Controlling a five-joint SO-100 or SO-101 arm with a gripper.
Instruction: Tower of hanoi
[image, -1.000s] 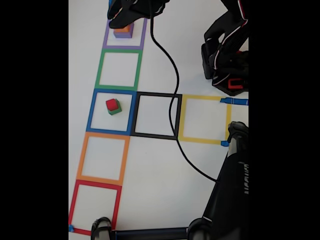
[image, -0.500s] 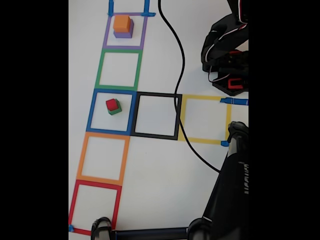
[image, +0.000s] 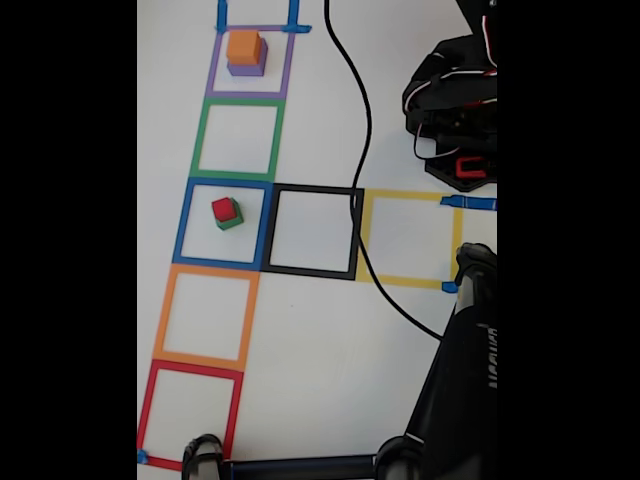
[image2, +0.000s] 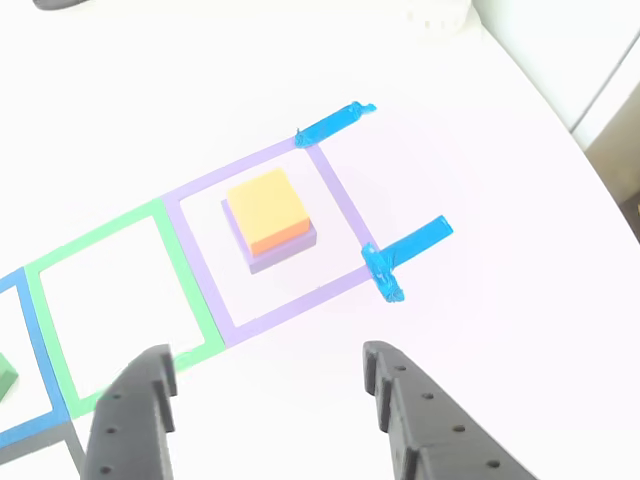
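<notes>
In the fixed view, the left column of flat tape outlines runs down the white table (image: 320, 350). The small red cube (image: 223, 208) sits on the green cube (image: 231, 220) inside the blue tape square (image: 222, 224); only an edge of the green one shows beneath it. Above, past the green tape square (image: 238, 139), the orange cube (image: 244, 46) rests on the larger purple cube (image: 247, 67) inside the purple tape square (image: 250, 60). A black cable (image: 362, 130) curves down the middle, crossing the black tape square (image: 312, 231) beside the yellow tape square (image: 410, 239). At the right edge the black arm (image: 455, 105) is cut off by the frame, as is a dark stand (image: 460, 390) at the bottom right.

In the other view, the orange cube (image2: 268, 211) covers most of the purple cube (image2: 276, 250) (just a rim shows). A corner of the green cube (image2: 5, 380) peeks in at the far left, cropped. The hand (image2: 265, 385) hovers near the stack with both black fingers (image2: 140, 405) spread wide apart, holding nothing; their bases run off the bottom edge.
</notes>
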